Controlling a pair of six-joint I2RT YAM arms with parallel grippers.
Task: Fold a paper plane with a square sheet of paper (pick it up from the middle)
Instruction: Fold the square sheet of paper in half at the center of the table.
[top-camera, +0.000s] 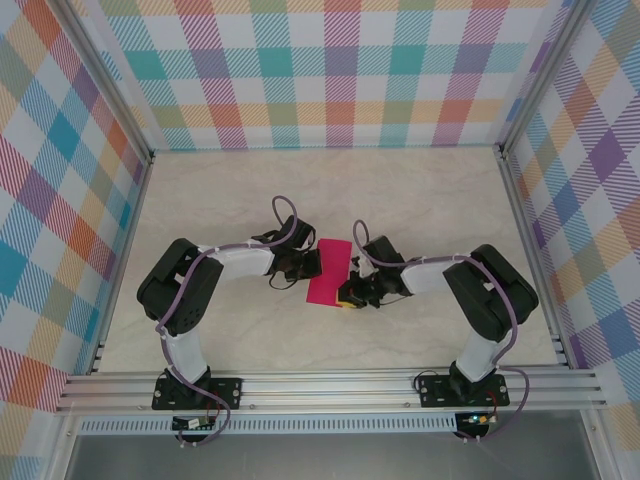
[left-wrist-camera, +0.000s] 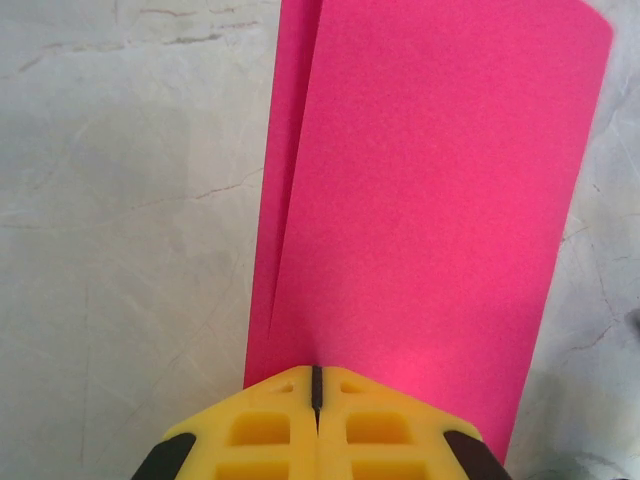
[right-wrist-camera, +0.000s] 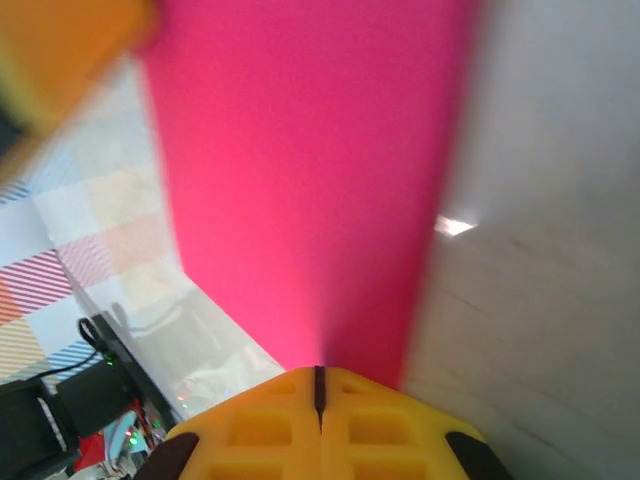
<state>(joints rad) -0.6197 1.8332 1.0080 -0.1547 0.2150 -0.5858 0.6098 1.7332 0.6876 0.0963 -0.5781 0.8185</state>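
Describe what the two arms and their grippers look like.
The left arm and right arm have black joint housings, white links and looping purple cables. The left gripper and right gripper are yellow with moulded pockets and black corners.

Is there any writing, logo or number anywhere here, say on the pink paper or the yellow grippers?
None can be read. The pink sheet of paper is plain; the left gripper and right gripper bear no marks; the checked walls carry pattern, no lettering.
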